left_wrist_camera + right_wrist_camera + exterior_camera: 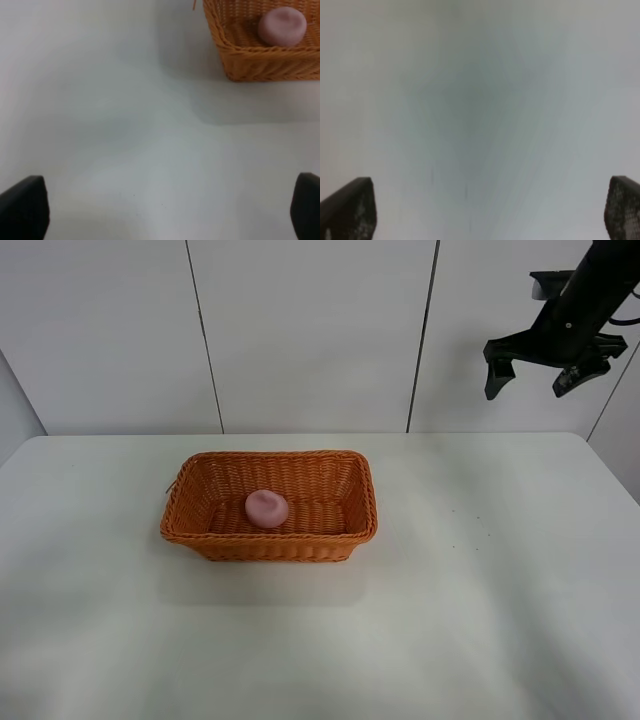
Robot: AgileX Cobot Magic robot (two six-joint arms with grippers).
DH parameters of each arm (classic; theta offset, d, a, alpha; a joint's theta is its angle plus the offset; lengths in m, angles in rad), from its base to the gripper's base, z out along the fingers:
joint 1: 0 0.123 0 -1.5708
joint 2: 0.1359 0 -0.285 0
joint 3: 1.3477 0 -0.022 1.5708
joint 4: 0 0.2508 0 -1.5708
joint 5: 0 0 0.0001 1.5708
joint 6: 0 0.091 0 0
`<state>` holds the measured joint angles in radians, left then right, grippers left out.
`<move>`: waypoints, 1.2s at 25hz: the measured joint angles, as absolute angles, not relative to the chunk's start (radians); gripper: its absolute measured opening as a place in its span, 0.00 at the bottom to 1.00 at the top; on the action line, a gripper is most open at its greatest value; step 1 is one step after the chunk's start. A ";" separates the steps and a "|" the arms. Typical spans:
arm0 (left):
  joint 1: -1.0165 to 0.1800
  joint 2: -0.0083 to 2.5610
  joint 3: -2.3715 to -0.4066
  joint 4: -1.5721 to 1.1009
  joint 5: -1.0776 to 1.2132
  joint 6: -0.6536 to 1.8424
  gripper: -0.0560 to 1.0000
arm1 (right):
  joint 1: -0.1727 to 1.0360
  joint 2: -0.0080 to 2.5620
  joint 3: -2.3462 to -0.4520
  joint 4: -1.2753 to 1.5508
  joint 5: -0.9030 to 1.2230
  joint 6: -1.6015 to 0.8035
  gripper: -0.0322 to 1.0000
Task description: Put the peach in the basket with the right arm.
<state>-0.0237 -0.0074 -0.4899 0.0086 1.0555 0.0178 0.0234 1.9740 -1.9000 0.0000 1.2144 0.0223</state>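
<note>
One rectangular orange-brown woven wicker basket [270, 537] with flared sides and a braided rim sits on the white tabletop [480, 620], left of centre in the exterior high view. Inside it lies one small, smooth, pink, rounded peach [267, 508], resting on the basket floor towards the left half, near the front wall. In the upper right corner of that same view hangs one black jointed right arm [600, 285], raised high in front of the pale panelled wall [310, 330] and well apart from the basket. Its black forked right gripper [540, 378] points downward with two prongs spread wide and nothing between them. The right wrist view shows those two dark fingertips [350, 210] at the lower corners of the frame, far apart, over a blurred grey-white surface; no object is held. In the left wrist view one corner of the basket [260, 55] fills the upper right of the frame, with the peach [282, 26] seen inside it. The left gripper [165, 212] shows only as two black fingertips [22, 207] in the lower left and lower right corners, splayed wide over bare table [125, 125], gripping nothing. The left arm itself does not appear in the exterior high view.
</note>
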 joint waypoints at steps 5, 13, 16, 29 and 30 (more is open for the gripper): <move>-0.024 -0.007 -0.490 0.009 1.055 0.018 0.99 | 0.023 1.688 -1.514 0.000 1.212 0.000 0.71; -0.024 -0.007 -0.490 0.009 1.055 0.018 0.99 | 0.023 1.146 -0.957 0.000 1.192 -0.031 0.71; -0.024 -0.007 -0.490 0.009 1.055 0.018 0.99 | 0.023 0.935 -0.778 0.000 1.123 -0.034 0.71; -0.024 -0.007 -0.490 0.009 1.055 0.018 0.99 | 0.027 0.164 -0.493 0.006 1.029 -0.027 0.71; -0.024 -0.007 -0.490 0.009 1.055 0.018 0.99 | 0.027 0.135 -0.493 0.006 1.029 -0.026 0.71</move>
<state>-0.0237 -0.0074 -0.4899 0.0086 1.0555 0.0178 0.0268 0.1349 -0.4931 0.0057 1.0288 -0.0262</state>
